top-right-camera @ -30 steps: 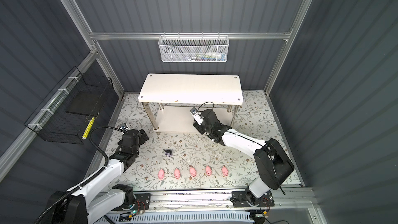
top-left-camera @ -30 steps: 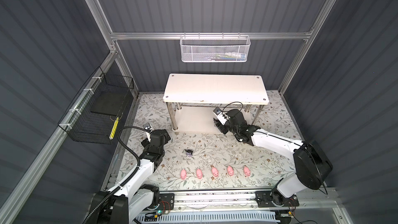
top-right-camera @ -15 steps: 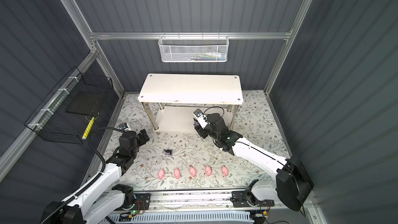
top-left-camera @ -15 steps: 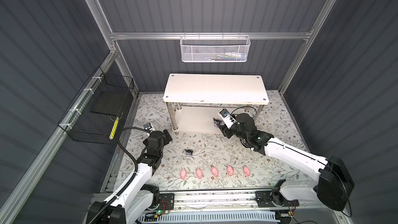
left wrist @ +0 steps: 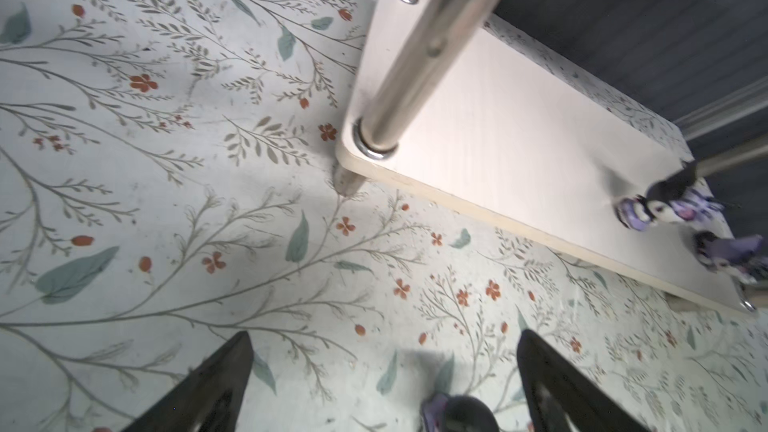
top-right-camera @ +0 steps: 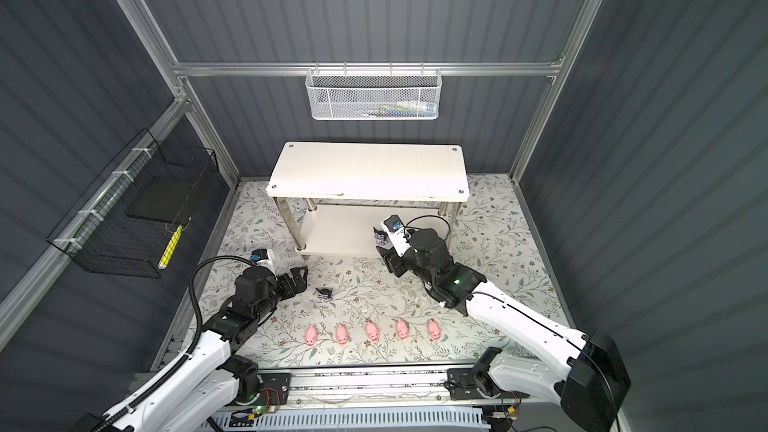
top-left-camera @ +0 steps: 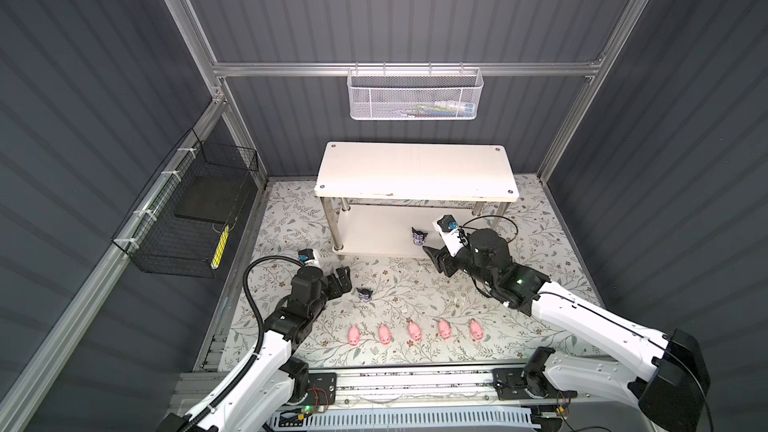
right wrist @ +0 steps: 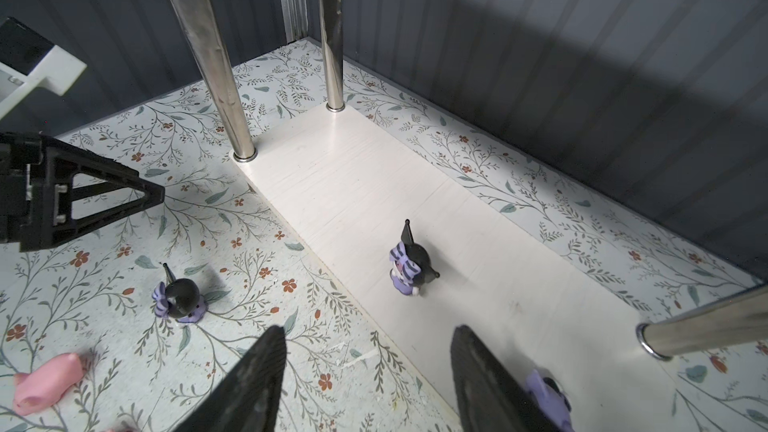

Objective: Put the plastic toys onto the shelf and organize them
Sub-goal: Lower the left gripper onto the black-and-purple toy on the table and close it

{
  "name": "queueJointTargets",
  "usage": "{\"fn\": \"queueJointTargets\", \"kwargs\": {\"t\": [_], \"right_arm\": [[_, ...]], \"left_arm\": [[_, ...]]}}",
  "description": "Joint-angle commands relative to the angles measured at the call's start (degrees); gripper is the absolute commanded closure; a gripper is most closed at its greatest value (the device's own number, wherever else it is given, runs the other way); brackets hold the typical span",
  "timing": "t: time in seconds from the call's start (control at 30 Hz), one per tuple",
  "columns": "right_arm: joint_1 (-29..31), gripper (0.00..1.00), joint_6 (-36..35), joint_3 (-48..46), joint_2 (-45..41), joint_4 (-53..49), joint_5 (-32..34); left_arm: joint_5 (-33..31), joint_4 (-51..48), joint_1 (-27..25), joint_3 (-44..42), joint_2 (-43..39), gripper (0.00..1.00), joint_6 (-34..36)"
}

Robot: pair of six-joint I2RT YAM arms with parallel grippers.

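The right gripper [right wrist: 370, 332] hangs at the front edge of the shelf [top-left-camera: 415, 172], its jaws standing apart with nothing between them, level with the lower board [top-left-camera: 374, 234] and out in front of the top one. Just ahead of it on that board a standing purple figure [right wrist: 409, 263] is upright. A second purple figure [right wrist: 544, 392] sits on the same board just beside one finger, partly hidden by it. From there to the far legs the board lies bare.

Across open floral worktop [top-left-camera: 415, 297], the left gripper [top-left-camera: 343, 280] is spread wide and holds nothing, low over the surface. A third purple figure [top-left-camera: 365, 295] stands on the worktop just beside its fingertips, off the shelf. Five pink pigs [top-left-camera: 414, 331] line up in a row near the worktop's front edge, well apart from both grippers.
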Motion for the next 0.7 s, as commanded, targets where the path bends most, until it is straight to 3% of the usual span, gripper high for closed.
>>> {"fn": "queueJointTargets", "kwargs": {"t": [0.0, 0.1, 0.2, 0.37, 0.67], "right_arm": [[0.3, 0.35, 2.1, -0.7, -1.7, -0.3, -1.2], [0.4, 0.34, 2.2, -1.2, -2.1, 0.1, -1.4], [0.4, 0.34, 2.2, -1.9, -2.3, 1.0, -1.6], [0.4, 0.33, 2.4, -3.2, -2.2, 2.4, -1.7], [0.4, 0.32, 1.6, -4.5, -1.6, 3.7, -1.4]], "left_arm": [[3.7, -5.2, -0.4, -1.7, -3.9, 0.0, -0.6], [7.7, -7.5, -0.8, -2.2, -5.4, 0.01, 0.2], [7.8, -10.2, -2.9, -2.7, -6.1, 0.01, 0.8], [1.9, -9.9, -9.7, -2.7, -4.2, 0.0, 1.3], [-7.8, -3.9, -21.8, 0.4, 9.0, 0.0, 2.0]]}}
